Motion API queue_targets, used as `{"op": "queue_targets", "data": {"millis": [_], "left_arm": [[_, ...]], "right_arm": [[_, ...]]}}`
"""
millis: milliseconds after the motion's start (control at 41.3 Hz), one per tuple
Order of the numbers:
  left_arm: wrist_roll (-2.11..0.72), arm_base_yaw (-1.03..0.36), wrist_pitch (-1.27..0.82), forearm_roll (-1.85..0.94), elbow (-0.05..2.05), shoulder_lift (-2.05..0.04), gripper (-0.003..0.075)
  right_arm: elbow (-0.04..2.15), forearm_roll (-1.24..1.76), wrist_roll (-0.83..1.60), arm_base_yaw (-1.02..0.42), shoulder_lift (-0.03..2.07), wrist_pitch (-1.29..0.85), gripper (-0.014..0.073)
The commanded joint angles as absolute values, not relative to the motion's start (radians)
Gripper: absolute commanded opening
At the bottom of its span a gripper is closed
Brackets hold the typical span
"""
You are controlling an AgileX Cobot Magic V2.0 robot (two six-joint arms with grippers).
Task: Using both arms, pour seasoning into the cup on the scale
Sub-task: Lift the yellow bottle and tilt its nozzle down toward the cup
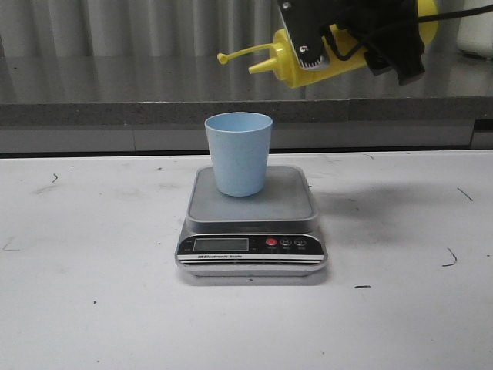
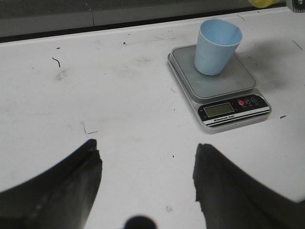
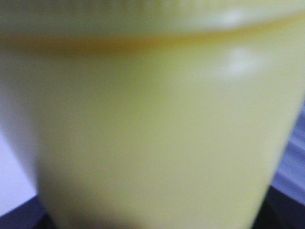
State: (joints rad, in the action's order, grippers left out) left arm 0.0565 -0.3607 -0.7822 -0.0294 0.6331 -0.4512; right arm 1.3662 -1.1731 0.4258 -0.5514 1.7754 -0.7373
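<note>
Seasoning (image 1: 350, 48) clamped sideways in right hand (image 1: 339, 46), above cup (image 1: 239, 153); left hand (image 2: 147, 191) wide.

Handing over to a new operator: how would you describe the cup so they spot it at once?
Find the white table, then the silver scale with a black front panel near its middle. The cup stands upright on the scale's grey platform: a pale blue, handleless, tapered tumbler, unlike the yellow seasoning bottle held tilted above it in the right end effector.
</note>
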Motion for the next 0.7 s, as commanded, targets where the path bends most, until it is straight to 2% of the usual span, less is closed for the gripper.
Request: {"op": "queue_targets", "data": {"millis": [0,460,532,678], "left_arm": [[0.059,-0.361,-0.709,-0.041,0.661,-0.457,0.0421],[0.059,-0.361,-0.709,-0.041,0.661,-0.457,0.0421],[0.059,-0.361,-0.709,-0.041,0.661,-0.457,0.0421],[0.059,-0.361,-0.709,-0.041,0.661,-0.457,0.0421]], "right_arm": [[1.405,-1.325,0.415,-0.563,1.736,-0.783,0.0331],[1.405,-1.33,0.385,-0.565,1.738,-0.775,0.0331],[1.405,-1.321,0.331,-0.565,1.738,-0.774,0.0331],[1.405,-1.315,0.06,-0.563,1.733,-0.786,0.0331]]}}
